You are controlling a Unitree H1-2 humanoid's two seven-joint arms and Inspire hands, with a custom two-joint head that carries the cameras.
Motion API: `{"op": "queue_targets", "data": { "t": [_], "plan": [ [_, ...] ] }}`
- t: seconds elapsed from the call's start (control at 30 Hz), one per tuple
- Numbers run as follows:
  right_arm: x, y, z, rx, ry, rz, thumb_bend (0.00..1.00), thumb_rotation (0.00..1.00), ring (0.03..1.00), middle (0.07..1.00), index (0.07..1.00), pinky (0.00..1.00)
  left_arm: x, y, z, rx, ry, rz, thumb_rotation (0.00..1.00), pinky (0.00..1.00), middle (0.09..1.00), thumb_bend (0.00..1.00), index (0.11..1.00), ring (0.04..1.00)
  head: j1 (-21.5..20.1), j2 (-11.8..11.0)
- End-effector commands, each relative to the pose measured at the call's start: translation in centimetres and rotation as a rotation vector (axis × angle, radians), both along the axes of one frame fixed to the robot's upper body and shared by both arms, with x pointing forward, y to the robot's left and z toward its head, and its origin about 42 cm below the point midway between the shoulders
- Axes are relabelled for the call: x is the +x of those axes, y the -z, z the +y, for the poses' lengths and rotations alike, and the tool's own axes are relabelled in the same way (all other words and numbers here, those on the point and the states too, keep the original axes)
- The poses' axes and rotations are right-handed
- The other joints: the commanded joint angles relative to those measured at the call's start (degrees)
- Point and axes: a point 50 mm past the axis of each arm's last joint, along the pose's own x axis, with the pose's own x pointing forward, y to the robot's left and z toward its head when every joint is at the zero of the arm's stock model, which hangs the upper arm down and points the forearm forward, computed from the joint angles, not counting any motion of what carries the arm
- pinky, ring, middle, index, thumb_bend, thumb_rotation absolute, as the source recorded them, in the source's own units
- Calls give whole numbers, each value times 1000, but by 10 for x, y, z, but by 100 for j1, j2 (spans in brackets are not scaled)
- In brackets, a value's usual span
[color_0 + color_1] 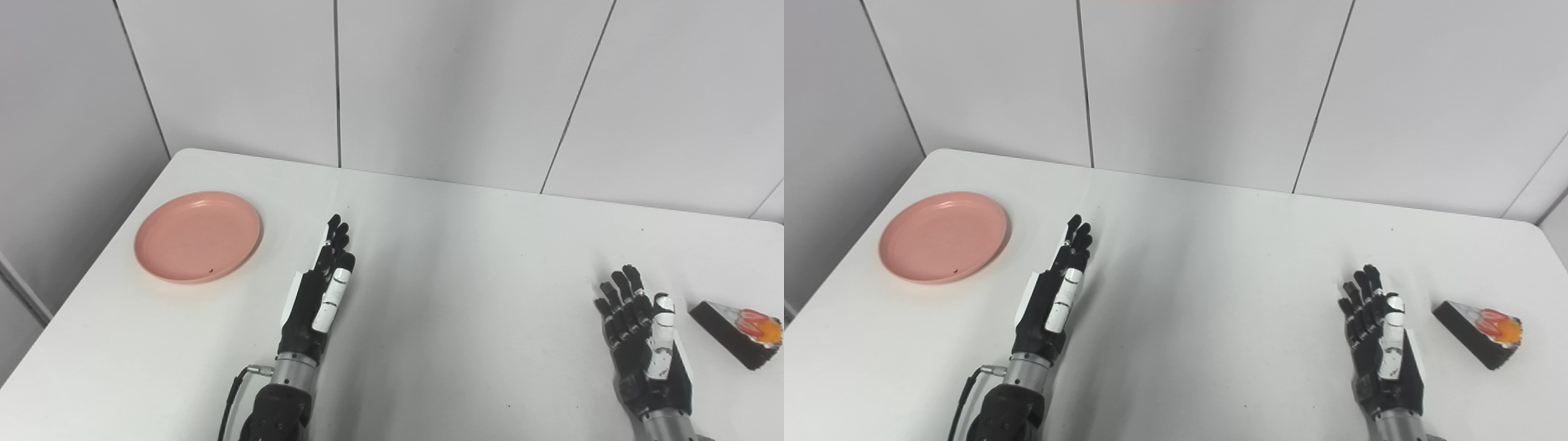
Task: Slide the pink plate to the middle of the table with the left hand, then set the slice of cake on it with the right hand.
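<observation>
Space in the middle of the white surface (465,294) was wide and bare between the two hands. The pink plate (198,236) lay near the left edge, toward the far left corner, apart from the left hand (318,294). This hand held nothing, its fingers straight and a little spread, pointing to the far wall. The slice of cake (738,332) lay close to the right edge, just beside the right hand (643,343), not touching it. The right hand was also empty, fingers apart.
</observation>
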Motion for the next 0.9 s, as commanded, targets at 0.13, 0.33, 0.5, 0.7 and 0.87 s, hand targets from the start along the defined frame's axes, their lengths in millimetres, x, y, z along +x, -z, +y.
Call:
{"op": "queue_targets", "data": {
  "t": [0.13, 0.33, 0.5, 0.7, 0.87],
  "plan": [
    [-10, 12, 1, 5, 3, 42, 754, 1000, 985, 995, 995, 1000, -4, 13, 1, 10, -15, 4, 942, 984, 990, 609, 1000, 973, -75, -65],
    [-11, 11, 5, 2, 7, 41, 744, 1000, 986, 995, 994, 1000, -3, 16, 3, 1, -16, 14, 931, 981, 988, 602, 1000, 971, -129, -158],
    [-10, 13, 7, -16, 9, 44, 741, 1000, 986, 998, 995, 1000, -2, 20, 4, -4, -13, 18, 943, 981, 990, 575, 1000, 975, -154, -322],
    [-9, 14, 8, -11, 14, 50, 721, 1000, 975, 987, 987, 1000, -1, 24, 5, 7, -9, 13, 935, 966, 990, 582, 1000, 971, -160, -370],
    [-9, 14, 9, -15, 15, 51, 715, 1000, 976, 984, 988, 1000, -1, 25, 6, 3, -8, 12, 932, 961, 985, 590, 1000, 969, -174, -367]
  ]
}}
